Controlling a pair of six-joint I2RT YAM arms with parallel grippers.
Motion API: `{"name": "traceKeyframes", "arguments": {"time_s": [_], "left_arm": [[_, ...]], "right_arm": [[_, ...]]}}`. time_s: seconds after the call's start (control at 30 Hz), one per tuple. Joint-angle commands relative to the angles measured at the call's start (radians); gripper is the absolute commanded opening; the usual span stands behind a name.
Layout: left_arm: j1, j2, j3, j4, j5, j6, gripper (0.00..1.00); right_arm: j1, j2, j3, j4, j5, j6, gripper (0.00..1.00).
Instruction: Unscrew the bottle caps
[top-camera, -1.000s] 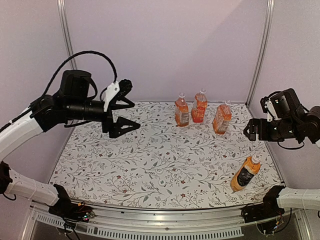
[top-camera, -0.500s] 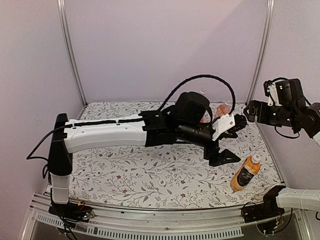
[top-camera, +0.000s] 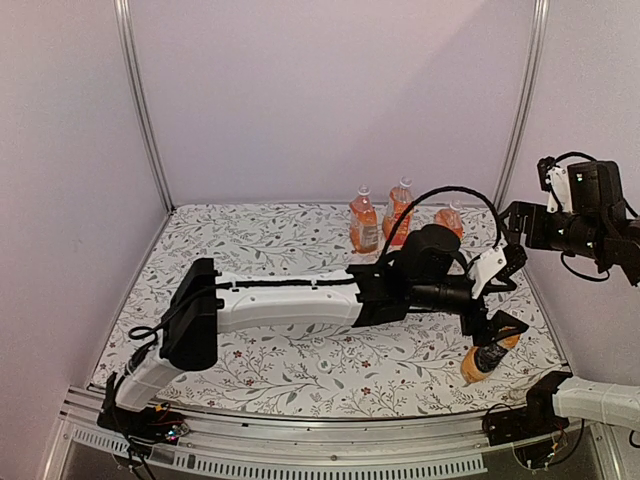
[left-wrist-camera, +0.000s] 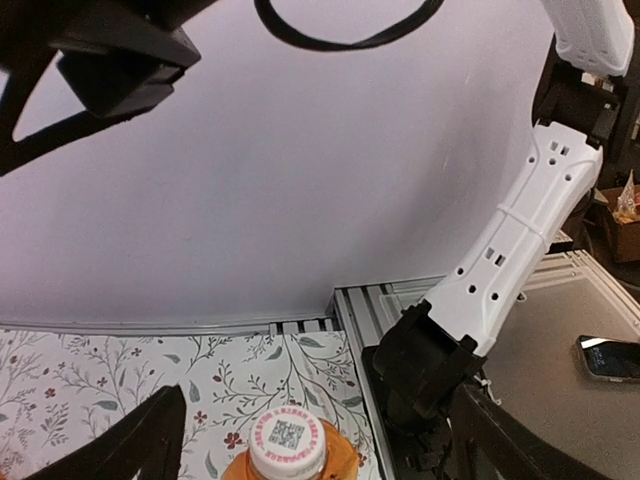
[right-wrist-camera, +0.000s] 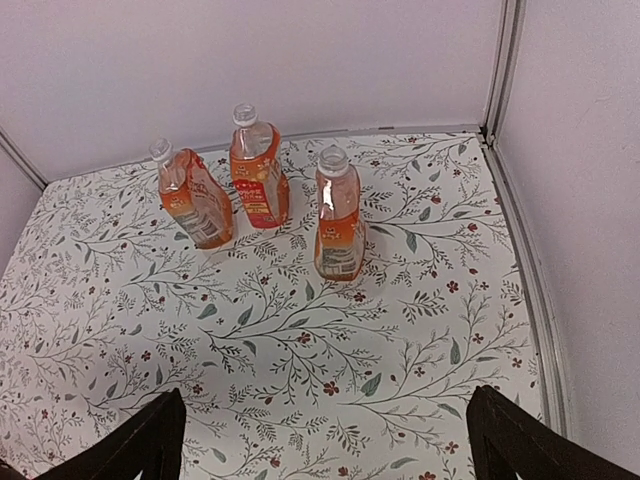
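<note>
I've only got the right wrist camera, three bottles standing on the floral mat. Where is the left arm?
Observer: Stretched across the table, with the left gripper over the dark-labelled bottle near the front right edge.
Operator: Has it closed on the cap?
Observer: No. The left wrist view shows the white cap between open fingers, untouched.
Operator: How high is my right gripper?
Observer: The top view shows the right gripper raised well above the table, on the right side.
</note>
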Motion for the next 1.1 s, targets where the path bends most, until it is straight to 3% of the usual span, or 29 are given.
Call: {"name": "traceKeyframes", "arguments": {"time_s": [0.0, 0.13, 0.43, 0.53, 0.6, 0.73, 0.9, 1.07], "left_arm": [[-0.031, 0.046, 0.003, 0.056, -0.016, -0.061, 0.92], [-0.031, 0.103, 0.069, 0.052, -0.058, -0.041, 0.91], [-0.035, 0.166, 0.142, 0.035, -0.132, -0.020, 0.70], [-0.035, 0.158, 0.133, 0.020, -0.126, -0.012, 0.52], [-0.036, 0.143, 0.122, 0.019, -0.110, -0.004, 0.31], [-0.035, 0.080, 0.105, -0.049, -0.063, -0.006, 0.00], [-0.013, -0.108, 0.038, -0.302, -0.016, 0.011, 0.00], [0.049, -0.450, -0.164, -0.569, -0.075, 0.190, 0.00]], "right_arm": [[-0.009, -0.012, -0.004, -0.019, -0.012, -0.034, 0.99], [-0.009, -0.007, 0.010, -0.032, -0.039, -0.050, 0.99], [-0.009, -0.011, 0.016, -0.050, -0.070, -0.067, 0.99], [-0.009, -0.023, 0.013, -0.054, -0.062, -0.066, 0.99], [-0.009, -0.033, 0.010, -0.055, -0.056, -0.065, 0.99], [-0.009, -0.035, 0.015, -0.069, -0.059, -0.063, 0.99], [-0.009, -0.033, 0.056, -0.084, -0.136, -0.080, 0.99], [-0.009, -0.034, 0.083, -0.058, -0.328, -0.157, 0.97]]}}
